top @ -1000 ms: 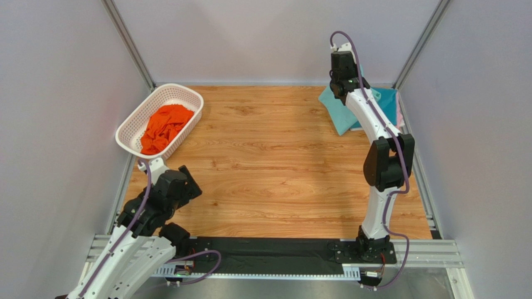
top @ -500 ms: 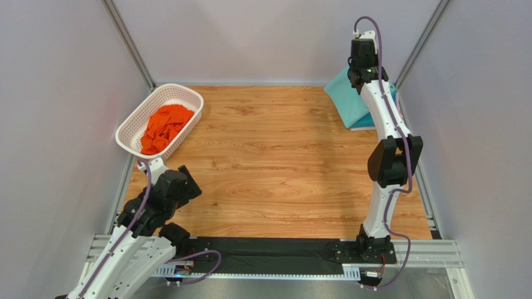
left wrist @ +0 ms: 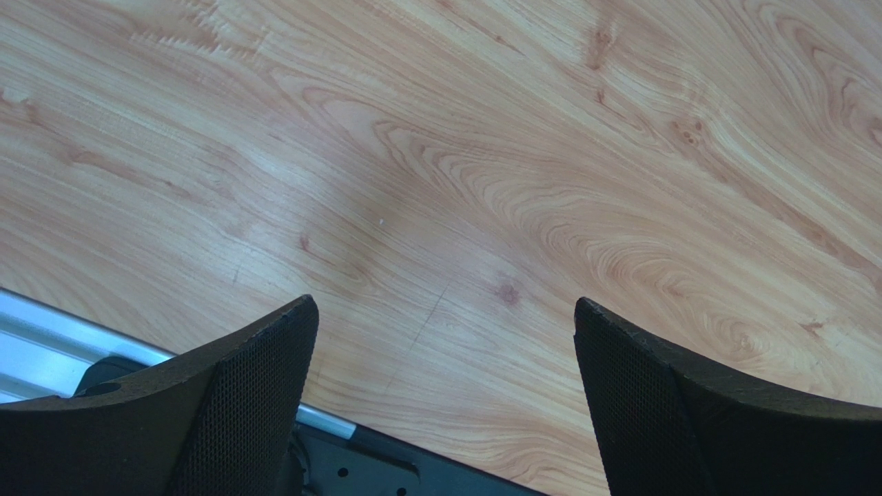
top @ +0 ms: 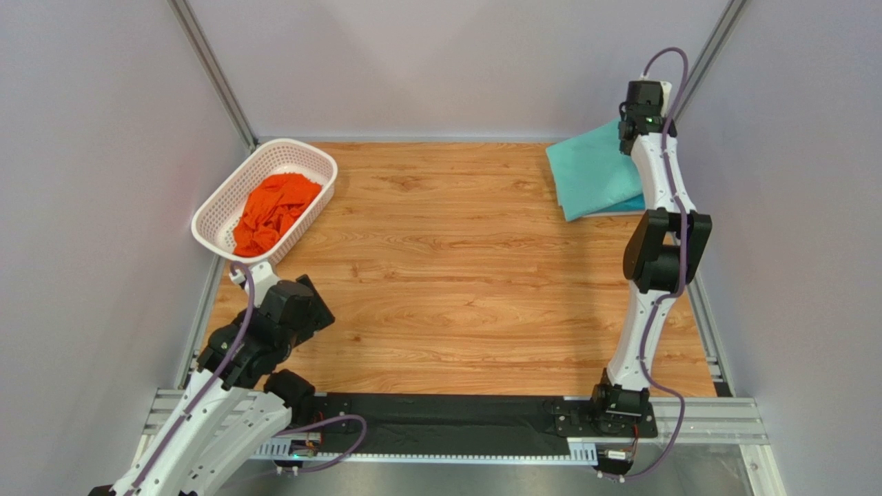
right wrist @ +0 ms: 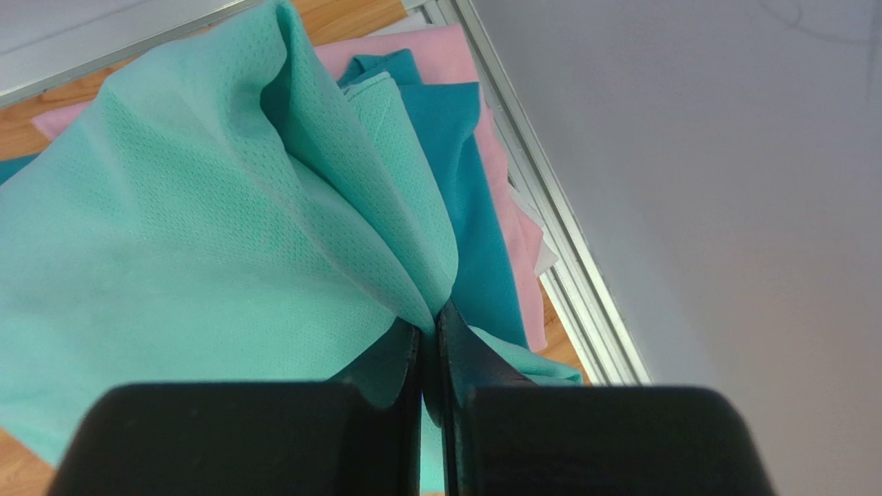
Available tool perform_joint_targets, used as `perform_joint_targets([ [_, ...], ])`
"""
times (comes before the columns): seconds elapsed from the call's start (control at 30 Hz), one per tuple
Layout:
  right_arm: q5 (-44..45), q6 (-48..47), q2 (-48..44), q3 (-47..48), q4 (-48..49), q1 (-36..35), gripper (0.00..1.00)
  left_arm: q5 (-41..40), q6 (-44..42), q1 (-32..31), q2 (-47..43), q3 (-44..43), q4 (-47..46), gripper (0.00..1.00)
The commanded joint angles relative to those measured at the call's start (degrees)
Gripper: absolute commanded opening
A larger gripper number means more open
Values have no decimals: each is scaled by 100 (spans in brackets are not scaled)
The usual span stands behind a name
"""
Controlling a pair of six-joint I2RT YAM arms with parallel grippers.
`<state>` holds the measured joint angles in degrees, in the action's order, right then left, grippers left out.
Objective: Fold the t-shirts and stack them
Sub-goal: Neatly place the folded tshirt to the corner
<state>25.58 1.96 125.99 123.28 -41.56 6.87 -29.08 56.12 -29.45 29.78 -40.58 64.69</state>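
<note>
At the near edge, a black base plate [top: 456, 419] on a silver aluminium rail [top: 714, 424] carries both arms. The left arm is folded low at the near left corner. Its left gripper [left wrist: 443, 310] hangs released, the black textured fingers [left wrist: 259, 382] wide apart over bare board with nothing between them.

The light wooden tabletop with wavy grain and small knots [top: 466, 269] runs back to pale grey wall panels [top: 445, 62], which close in the left, right and far sides. Slanted aluminium frame posts [top: 212, 72] mark the far corners.

At the far left, a white perforated plastic basket [top: 210, 212] sits tilted at the table's edge, with a crumpled orange cloth t-shirt [top: 271, 212] lying inside it.

The right arm stretches upright into the far right corner. The right gripper [right wrist: 430, 331] is clenched on a fold of the mint-green mesh-weave t-shirt [right wrist: 186, 227], and the cloth fans out from the pinched point. Under it lie a darker teal t-shirt [right wrist: 466, 186], a pink t-shirt [right wrist: 492, 124], whose edge reaches the metal rail beside the right wall, and, lowest, a white one. From above, the mint-green cloth covers most of that pile, leaving only a strip of teal and a thin white edge showing at its near side.
</note>
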Motion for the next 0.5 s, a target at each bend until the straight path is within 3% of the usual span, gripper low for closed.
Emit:
perform_joint_targets([
  [0.0,-430,603,100,363,-63,270,0,-98,92,10,89,-108,62,100],
  [0.47,-1082,1254,329,56,-168,929,0,-115,92,10,406,-143,106,100],
])
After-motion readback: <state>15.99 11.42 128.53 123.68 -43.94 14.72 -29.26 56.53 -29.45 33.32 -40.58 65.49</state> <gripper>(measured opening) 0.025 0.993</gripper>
